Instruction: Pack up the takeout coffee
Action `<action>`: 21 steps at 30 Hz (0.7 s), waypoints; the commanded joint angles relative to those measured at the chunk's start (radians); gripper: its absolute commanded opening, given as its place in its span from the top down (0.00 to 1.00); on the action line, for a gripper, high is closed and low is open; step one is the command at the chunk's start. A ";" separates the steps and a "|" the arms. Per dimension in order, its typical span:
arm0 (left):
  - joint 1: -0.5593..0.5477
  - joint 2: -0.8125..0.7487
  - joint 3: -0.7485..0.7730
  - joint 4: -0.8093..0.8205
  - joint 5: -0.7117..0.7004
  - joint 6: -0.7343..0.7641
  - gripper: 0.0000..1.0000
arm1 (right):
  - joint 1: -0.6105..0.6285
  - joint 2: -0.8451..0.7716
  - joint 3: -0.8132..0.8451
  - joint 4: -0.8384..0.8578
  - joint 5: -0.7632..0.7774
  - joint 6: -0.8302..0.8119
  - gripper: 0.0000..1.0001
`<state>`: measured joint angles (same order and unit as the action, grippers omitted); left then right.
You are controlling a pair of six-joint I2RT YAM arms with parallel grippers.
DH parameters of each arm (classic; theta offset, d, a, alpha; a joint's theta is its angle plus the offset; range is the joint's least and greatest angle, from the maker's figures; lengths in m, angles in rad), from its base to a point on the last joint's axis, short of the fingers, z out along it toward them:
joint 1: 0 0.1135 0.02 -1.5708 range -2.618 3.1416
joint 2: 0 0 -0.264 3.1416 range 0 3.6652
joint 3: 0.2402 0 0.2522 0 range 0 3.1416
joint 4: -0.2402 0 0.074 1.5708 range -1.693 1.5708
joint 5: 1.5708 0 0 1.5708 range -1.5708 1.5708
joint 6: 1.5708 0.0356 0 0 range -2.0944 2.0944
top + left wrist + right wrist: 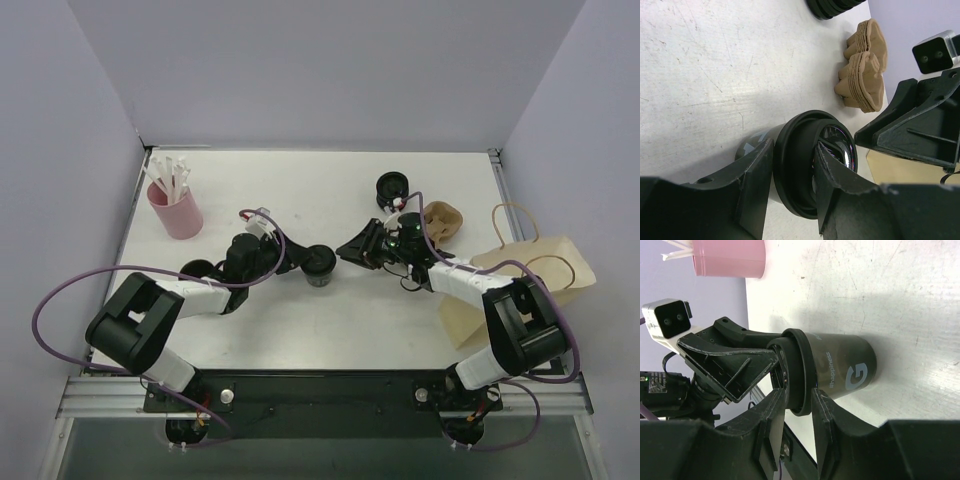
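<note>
Top view: coffee upright mid-bench. My left claw pinches it, to steady it, I reckon. My right claw is just beside the rim, and the bag lies well off right.

Left wrist: my fingers clamp either side of the cup (its glossy top shows here).

Right wrist: the logo shows. My right claw is part-spread, fingers astride the rim. Touching? Can't tell.
</note>
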<state>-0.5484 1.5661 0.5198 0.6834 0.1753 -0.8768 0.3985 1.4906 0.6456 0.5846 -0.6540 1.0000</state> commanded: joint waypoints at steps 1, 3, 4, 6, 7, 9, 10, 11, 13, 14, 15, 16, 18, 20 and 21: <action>-0.015 0.129 -0.095 -0.489 -0.066 0.122 0.55 | -0.019 -0.021 0.068 -0.051 -0.030 -0.052 0.71; -0.015 0.129 -0.093 -0.489 -0.066 0.122 0.54 | -0.021 0.002 0.080 -0.068 -0.042 -0.057 0.71; -0.016 0.129 -0.093 -0.490 -0.066 0.122 0.54 | -0.020 0.011 0.088 -0.069 -0.045 -0.060 0.71; -0.016 0.129 -0.093 -0.490 -0.066 0.122 0.54 | -0.018 0.022 0.088 -0.068 -0.047 -0.058 0.71; -0.016 0.129 -0.093 -0.490 -0.065 0.122 0.54 | -0.018 0.036 0.083 -0.062 -0.049 -0.057 0.71; -0.018 0.130 -0.093 -0.492 -0.068 0.122 0.54 | -0.016 0.051 0.077 -0.046 -0.050 -0.049 0.71; -0.019 0.130 -0.092 -0.493 -0.069 0.122 0.54 | -0.013 0.057 0.074 -0.034 -0.052 -0.046 0.71; -0.019 0.132 -0.090 -0.493 -0.071 0.122 0.54 | -0.007 0.062 0.074 -0.032 -0.052 -0.046 0.71; -0.021 0.132 -0.092 -0.495 -0.076 0.122 0.55 | 0.000 0.083 0.074 -0.026 -0.044 -0.047 0.71; -0.021 0.133 -0.089 -0.496 -0.076 0.122 0.54 | 0.006 0.091 0.065 -0.019 -0.042 -0.047 0.71; -0.021 0.134 -0.089 -0.496 -0.076 0.122 0.55 | 0.007 0.102 0.059 -0.011 -0.036 -0.043 0.71; -0.022 0.134 -0.089 -0.501 -0.080 0.121 0.54 | 0.013 0.108 0.051 0.015 -0.035 -0.038 0.73; -0.024 0.135 -0.089 -0.502 -0.089 0.114 0.55 | 0.031 0.126 0.005 0.064 -0.030 -0.011 0.76; -0.027 0.141 -0.093 -0.499 -0.094 0.108 0.55 | 0.042 0.140 -0.047 0.188 -0.010 0.024 0.81; -0.028 0.144 -0.095 -0.498 -0.097 0.104 0.55 | 0.046 0.166 -0.096 0.243 -0.012 0.043 0.83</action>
<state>-0.5552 1.5742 0.5285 0.6823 0.1589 -0.8776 0.4076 1.5925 0.6621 0.6506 -0.6785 0.9970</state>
